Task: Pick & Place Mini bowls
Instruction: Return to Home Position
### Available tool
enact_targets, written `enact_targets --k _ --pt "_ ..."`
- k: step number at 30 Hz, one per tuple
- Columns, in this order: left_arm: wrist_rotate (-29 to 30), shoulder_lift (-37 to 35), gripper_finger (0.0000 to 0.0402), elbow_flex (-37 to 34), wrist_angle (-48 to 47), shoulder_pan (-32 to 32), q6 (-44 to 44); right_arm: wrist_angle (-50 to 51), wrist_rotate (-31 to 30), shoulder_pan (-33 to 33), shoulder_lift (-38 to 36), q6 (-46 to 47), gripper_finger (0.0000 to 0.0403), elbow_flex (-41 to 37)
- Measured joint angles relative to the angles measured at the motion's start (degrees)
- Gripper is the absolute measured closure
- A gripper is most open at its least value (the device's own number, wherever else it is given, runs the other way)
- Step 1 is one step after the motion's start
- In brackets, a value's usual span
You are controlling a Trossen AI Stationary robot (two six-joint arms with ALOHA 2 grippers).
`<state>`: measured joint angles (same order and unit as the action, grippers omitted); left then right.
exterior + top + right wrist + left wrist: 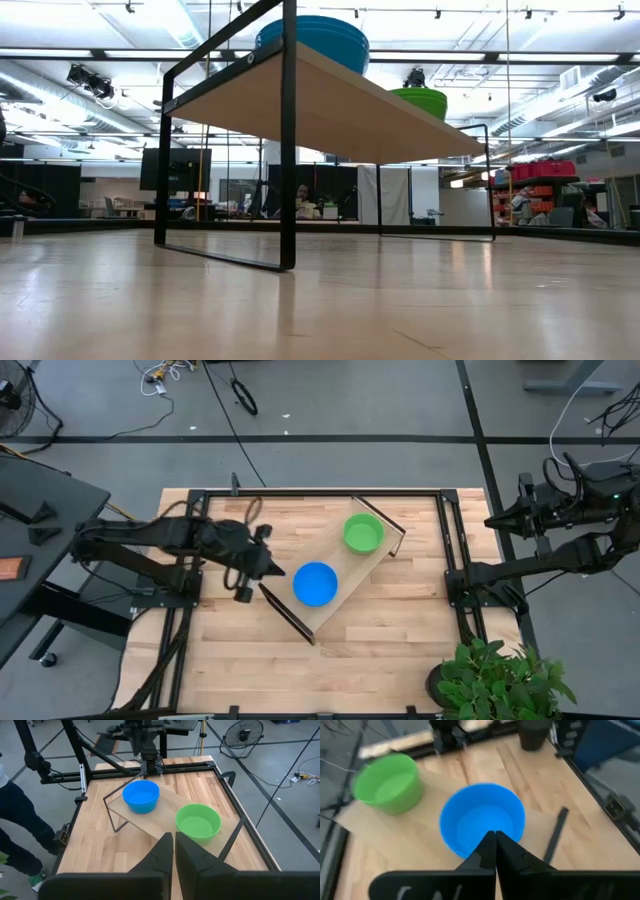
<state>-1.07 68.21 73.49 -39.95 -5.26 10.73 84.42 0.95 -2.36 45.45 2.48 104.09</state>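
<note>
Butcher-block table (400, 640) in a black frame, sitting on a grey floor (350, 460) with loose cables (165, 375), a fan (243, 735), a potted plant (500, 675) off one corner, and somebody's leg (15, 830) at the edge of the right wrist view. The blue bowls (315, 583) and green bowls (363, 533) sit close together on the wooden shelf (345, 565), which is set diagonally on the table. The left gripper (278, 571) hovers just beside the blue end, pinched closed on nothing, and the right gripper (492, 520) is off the table's right side, also closed and empty. In the low view the shelf board hides the bowls' bottoms, and I can't count how many are nested in each stack.
</note>
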Motion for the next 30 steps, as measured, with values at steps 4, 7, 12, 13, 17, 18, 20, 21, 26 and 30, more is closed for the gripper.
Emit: enact_targets --k 4,7,12,13,17,18,20,21,26,30 --pt "0.19 -2.69 0.0401 -0.04 -1.62 1.59 -0.81 0.00 0.00 -0.01 0.02 0.00 0.0380 0.00" --pt "0.15 -4.70 0.0401 -0.02 -2.98 3.06 -0.70 0.00 0.00 -0.01 0.02 0.00 0.0380 0.00" --pt "0.14 -8.04 0.0401 -1.55 -2.40 4.89 -0.77 0.00 0.00 -0.01 0.02 0.00 0.0380 0.00" --pt "0.19 -8.94 0.0401 -2.39 -2.06 5.01 -1.05 0.00 0.00 -0.01 0.02 0.01 0.0380 0.00" --pt "-0.23 -12.72 0.0401 -6.77 -1.64 5.54 -1.47 0.00 0.00 0.00 0.02 0.01 0.0380 0.00" --pt "-0.25 -13.64 0.0401 -7.81 -1.89 5.56 -1.87 0.00 0.00 -0.01 0.02 0.02 0.0380 0.00" --pt "-0.25 -15.72 0.0401 -9.71 -0.21 5.60 -2.91 0.00 0.00 -0.01 0.02 0.00 0.0380 0.00" --pt "-0.24 -16.63 0.0401 -10.72 -0.01 5.66 -3.03 0.00 0.00 -0.01 0.02 0.00 0.0380 0.00" --pt "-0.23 -21.20 0.0401 -14.68 2.21 5.86 -3.04 0.00 0.00 -0.01 0.02 0.00 0.0380 0.00" --pt "-0.31 -24.70 0.0401 -18.31 5.06 5.84 -3.18 0.00 0.00 0.00 0.02 0.00 0.0380 0.00"
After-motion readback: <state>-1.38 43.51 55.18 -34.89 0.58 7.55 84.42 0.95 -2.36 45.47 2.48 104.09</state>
